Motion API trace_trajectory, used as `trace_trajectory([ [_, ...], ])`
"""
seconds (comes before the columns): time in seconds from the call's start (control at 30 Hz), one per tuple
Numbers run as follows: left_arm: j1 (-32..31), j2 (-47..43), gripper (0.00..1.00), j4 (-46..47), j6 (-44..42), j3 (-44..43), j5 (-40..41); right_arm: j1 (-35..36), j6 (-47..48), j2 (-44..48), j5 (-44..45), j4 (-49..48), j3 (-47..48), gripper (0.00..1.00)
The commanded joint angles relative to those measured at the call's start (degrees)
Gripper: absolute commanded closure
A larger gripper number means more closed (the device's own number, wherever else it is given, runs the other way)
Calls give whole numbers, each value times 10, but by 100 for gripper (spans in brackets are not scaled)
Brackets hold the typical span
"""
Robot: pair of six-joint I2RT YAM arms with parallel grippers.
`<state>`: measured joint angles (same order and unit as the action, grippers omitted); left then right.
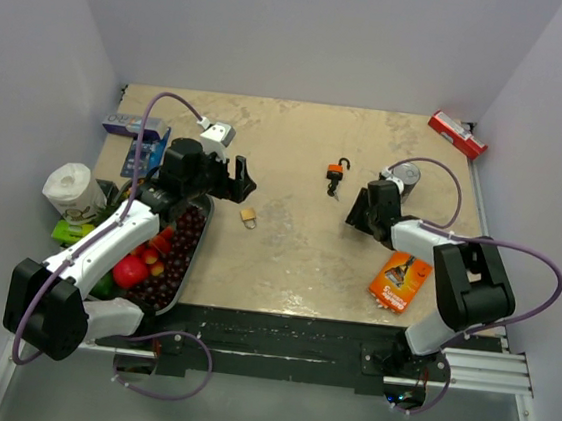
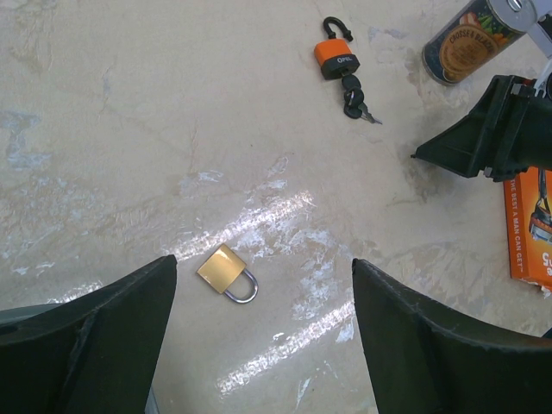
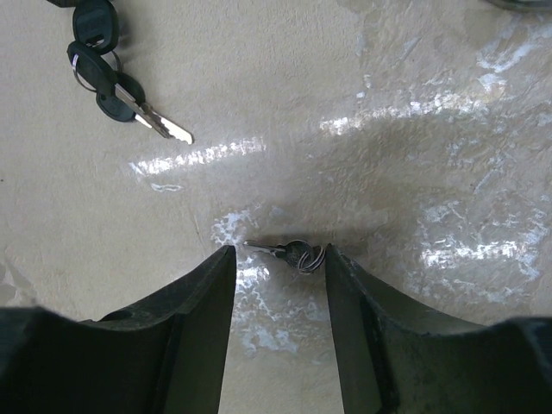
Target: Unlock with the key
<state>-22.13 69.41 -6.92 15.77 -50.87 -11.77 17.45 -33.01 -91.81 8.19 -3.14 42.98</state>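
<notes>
The tiny key (image 3: 297,254), dark-headed with a small ring and a thin blade, lies flat on the table between the fingertips of my right gripper (image 3: 279,253). Its ring is right against the right finger (image 3: 345,285), and the jaws stand a key's length apart, not clamped. The small brass padlock (image 2: 226,272) lies on the table just ahead of my left gripper (image 2: 264,263), which hovers wide open and empty. In the top view the brass padlock (image 1: 248,216) lies between the left gripper (image 1: 246,187) and the right gripper (image 1: 353,218).
An orange padlock (image 2: 335,59) with a black shackle and its own bunch of black keys (image 3: 108,73) lies further back. A can (image 1: 406,173), an orange packet (image 1: 401,281), a red box (image 1: 457,135), a fruit tray (image 1: 202,224) and a paper roll (image 1: 70,188) line the edges.
</notes>
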Motion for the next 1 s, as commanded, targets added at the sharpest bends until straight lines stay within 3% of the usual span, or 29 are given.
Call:
trace_trajectory([
  [0.0,2,-7,13,20,-7,-1,-4,-2,-15,-14,25,-16,-11,52],
  [0.27,2,-4,13,21,-6,-1,-8,-3,-21,-28,32,-18,-5,60],
  [0.57,2,-6,13,29,-7,0,-32,-3,-21,3,28,-12,-7,99],
  [0.97,2,-23,12,60,-13,16,-99,-1,-6,115,-2,16,-15,100],
])
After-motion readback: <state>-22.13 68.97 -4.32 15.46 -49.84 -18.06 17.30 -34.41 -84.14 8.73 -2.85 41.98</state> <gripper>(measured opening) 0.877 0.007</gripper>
